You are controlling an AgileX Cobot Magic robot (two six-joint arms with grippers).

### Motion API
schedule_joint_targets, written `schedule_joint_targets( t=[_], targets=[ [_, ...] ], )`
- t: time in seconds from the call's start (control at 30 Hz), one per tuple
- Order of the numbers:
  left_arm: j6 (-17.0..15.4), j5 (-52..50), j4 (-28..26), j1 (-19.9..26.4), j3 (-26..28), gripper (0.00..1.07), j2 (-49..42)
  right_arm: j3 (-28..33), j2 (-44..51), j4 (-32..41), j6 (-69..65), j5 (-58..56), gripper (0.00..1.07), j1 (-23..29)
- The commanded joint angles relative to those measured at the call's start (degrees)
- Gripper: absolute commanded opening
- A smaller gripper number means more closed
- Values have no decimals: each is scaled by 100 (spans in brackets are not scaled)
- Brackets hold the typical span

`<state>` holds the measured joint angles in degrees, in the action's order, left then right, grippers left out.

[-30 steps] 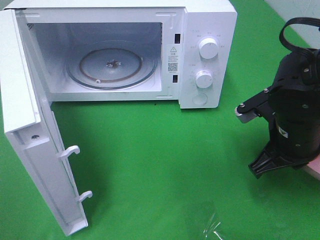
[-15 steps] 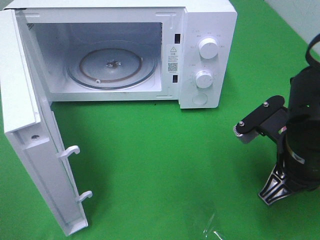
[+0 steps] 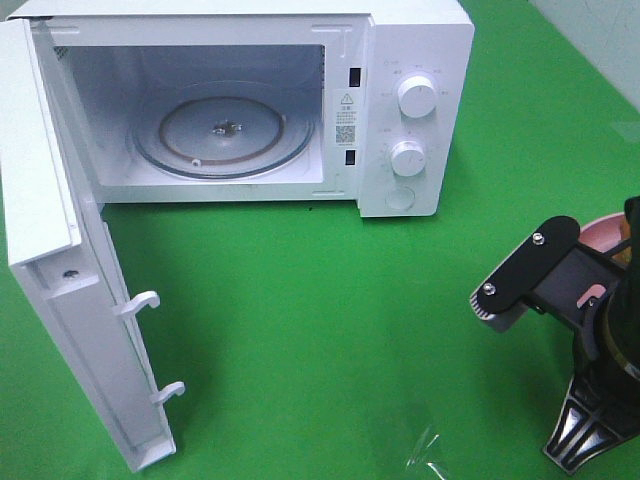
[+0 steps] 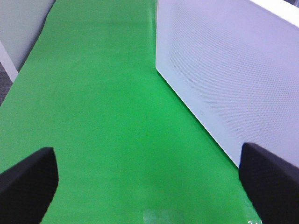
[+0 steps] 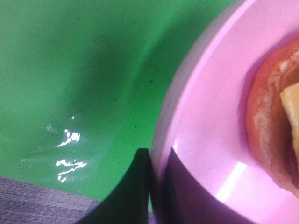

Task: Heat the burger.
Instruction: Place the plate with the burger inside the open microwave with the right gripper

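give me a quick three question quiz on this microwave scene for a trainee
1. True or false: the microwave door is shut.
2. What does the right gripper clamp? A a knob; B the rim of the pink plate that carries the burger; C the glass turntable.
3. Fill in: the left gripper stands ___, holding nothing.
Key: 1 false, it is swung wide open; 2 B; 3 open.
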<state>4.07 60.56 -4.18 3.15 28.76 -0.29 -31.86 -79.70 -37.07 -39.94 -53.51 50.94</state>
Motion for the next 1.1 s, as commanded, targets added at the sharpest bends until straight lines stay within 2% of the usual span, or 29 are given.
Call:
schedule_joint_targets(
  t=[0.03, 0.63, 0.83, 1.1],
  targets=[
    [-29, -80, -6, -40, -17, 98, -126, 115, 103, -235, -34, -264, 0, 229],
    [-29, -80, -6, -40, -17, 98, -126, 149, 109, -275, -6, -264, 0, 1404],
    [-29, -80, -6, -40, -17, 98, -126, 149, 109, -498, 17, -264, 0, 1816],
    [-29, -80, -6, -40, -17, 98, -126, 149, 97, -630, 453, -189, 0, 1988]
  ],
)
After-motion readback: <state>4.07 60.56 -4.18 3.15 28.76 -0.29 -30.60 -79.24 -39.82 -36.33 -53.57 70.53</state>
